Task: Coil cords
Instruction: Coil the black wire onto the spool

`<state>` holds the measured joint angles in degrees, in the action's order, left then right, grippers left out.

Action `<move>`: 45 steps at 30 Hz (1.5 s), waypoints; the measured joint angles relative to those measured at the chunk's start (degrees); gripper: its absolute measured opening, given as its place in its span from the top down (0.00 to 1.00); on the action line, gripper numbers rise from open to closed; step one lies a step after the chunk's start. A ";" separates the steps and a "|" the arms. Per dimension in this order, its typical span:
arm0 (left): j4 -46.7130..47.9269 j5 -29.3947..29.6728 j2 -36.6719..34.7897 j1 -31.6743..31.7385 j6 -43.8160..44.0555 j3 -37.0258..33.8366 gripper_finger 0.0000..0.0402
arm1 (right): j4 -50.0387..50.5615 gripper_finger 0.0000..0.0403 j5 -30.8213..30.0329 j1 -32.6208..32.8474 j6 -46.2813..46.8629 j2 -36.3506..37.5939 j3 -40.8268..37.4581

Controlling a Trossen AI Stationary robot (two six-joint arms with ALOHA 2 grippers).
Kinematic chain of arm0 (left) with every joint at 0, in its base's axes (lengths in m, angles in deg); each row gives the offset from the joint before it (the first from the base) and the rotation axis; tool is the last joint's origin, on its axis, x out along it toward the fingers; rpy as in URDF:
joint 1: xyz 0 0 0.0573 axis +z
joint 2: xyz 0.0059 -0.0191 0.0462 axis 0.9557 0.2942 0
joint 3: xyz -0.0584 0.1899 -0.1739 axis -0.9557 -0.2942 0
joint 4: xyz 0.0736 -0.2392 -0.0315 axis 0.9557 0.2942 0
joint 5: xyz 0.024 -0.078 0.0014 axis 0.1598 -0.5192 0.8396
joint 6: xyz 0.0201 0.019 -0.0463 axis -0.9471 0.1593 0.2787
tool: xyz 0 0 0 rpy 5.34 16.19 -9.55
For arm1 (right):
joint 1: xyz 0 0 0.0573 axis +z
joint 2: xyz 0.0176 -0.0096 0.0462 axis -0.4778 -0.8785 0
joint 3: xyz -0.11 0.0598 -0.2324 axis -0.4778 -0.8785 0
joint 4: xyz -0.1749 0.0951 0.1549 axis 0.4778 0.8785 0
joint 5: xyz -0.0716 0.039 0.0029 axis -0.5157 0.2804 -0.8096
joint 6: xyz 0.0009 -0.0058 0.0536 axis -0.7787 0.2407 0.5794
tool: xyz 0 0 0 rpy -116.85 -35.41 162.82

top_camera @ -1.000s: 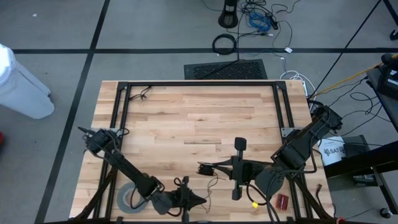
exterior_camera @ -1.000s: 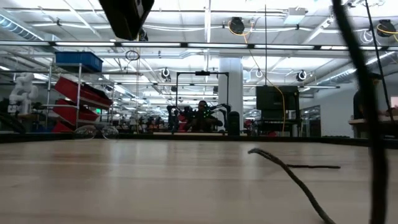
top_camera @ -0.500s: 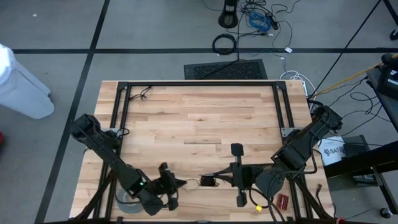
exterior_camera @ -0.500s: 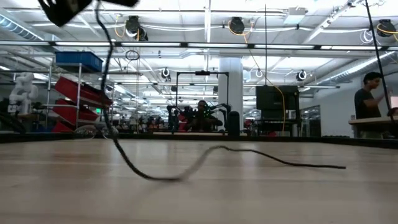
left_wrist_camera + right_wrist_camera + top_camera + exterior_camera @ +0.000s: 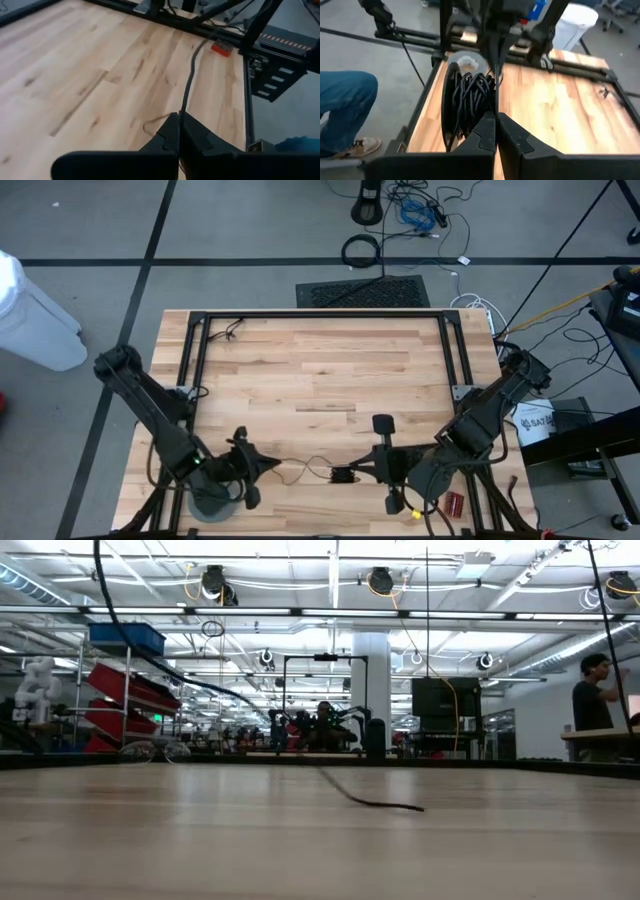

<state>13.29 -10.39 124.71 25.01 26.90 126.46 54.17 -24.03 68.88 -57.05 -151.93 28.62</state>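
Near the front edge of the table [image 5: 300, 360], the left gripper [image 5: 268, 467] now sits just beside the grey tape roll [image 5: 212, 502], fingers pinched shut on the thin wire [image 5: 305, 470]. A second ago it was closer to the right gripper [image 5: 352, 475]; it has since swung back toward the tape roll, drawing the wire out into a loose line between the two. The right gripper, also clamped shut, holds the wound black coil [image 5: 467, 102] at the wire's other end. This stretch looks like slack being pulled for another wrap.
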 joint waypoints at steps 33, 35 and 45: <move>-6.95 -1.06 -0.82 0.98 -10.29 0.00 1.00 | -11.45 1.00 -5.50 1.79 -5.20 -0.07 -0.02; -6.32 -1.65 -0.40 1.43 -10.47 0.00 1.00 | -11.69 1.00 -5.45 1.97 -5.61 -0.07 -0.02; -6.56 -2.32 0.94 2.30 -9.09 0.00 1.00 | -14.32 1.00 -5.40 2.54 -7.84 -0.11 -0.02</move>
<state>6.73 -12.71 125.65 27.31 17.81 126.46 39.85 -29.44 71.41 -64.89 -152.04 28.60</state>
